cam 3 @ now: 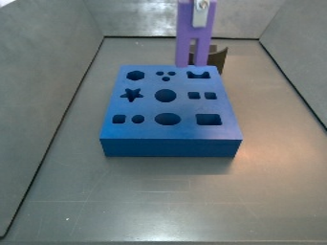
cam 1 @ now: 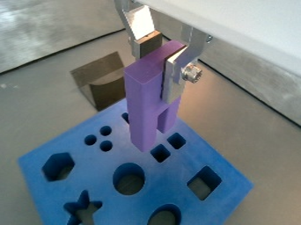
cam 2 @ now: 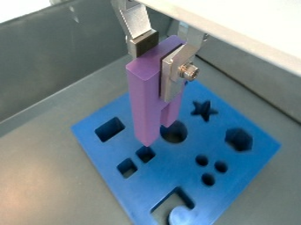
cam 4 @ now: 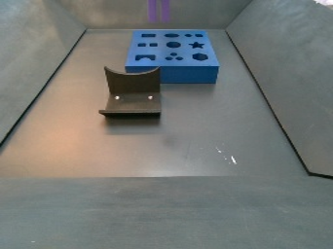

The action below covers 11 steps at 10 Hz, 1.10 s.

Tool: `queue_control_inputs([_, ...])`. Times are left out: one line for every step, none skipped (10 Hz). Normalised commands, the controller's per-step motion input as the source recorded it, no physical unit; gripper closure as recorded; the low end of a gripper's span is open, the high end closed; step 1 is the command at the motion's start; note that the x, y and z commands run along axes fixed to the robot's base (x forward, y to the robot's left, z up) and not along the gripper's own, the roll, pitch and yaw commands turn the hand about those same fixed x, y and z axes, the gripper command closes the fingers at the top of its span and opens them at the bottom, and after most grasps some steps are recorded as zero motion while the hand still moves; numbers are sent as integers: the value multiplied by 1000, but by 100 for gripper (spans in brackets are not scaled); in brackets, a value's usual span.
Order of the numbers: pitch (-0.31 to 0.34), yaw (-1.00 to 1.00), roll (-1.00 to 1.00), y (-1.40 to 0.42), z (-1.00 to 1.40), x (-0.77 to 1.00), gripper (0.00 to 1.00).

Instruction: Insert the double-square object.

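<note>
The double-square object [cam 1: 150, 101] is a tall purple peg of two joined square bars, held upright between my gripper's [cam 1: 161, 60] silver fingers. The gripper is shut on its upper part in both wrist views [cam 2: 160, 54]. The peg [cam 2: 153, 97] hangs above the blue block [cam 2: 253, 171] with shaped holes, its lower end over the block's middle holes. In a side view the peg [cam 3: 194, 43] stands over the far edge of the block [cam 3: 166, 134], with the gripper [cam 3: 201, 8] at its top. In a side view only the peg's lower end [cam 4: 160, 11] shows, clear above the block [cam 4: 196, 66].
A dark brown-grey curved holder [cam 4: 130, 94] lies on the floor in front of the block, and shows in a wrist view [cam 1: 97, 79] and behind the peg [cam 3: 225, 55]. Grey metal walls [cam 3: 52, 86] enclose the floor on all sides.
</note>
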Motion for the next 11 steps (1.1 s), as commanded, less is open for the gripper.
queue_control_inputs([141,-383,87,0,-411,571,100])
queue_control_inputs([129,-397,16,0,-500,549,100])
queue_control_inputs([50,-451,-114,0,-340,411,100])
queue_control_inputs([0,-449,-231,0,-237,280,100])
queue_control_inputs([0,-3,-53,9,-60,49,100])
queue_control_inputs([0,0,0,0,-226,46,100])
queue_control_inputs([10,0,-41,-31,-469,11,100])
queue_control_inputs([67,0,-56,0,-414,0,100])
queue_control_inputs([3,66,-34,0,-354,0,100])
queue_control_inputs([3,0,-13,-71,-303,106,100])
queue_control_inputs([17,0,0,-66,-249,120,100])
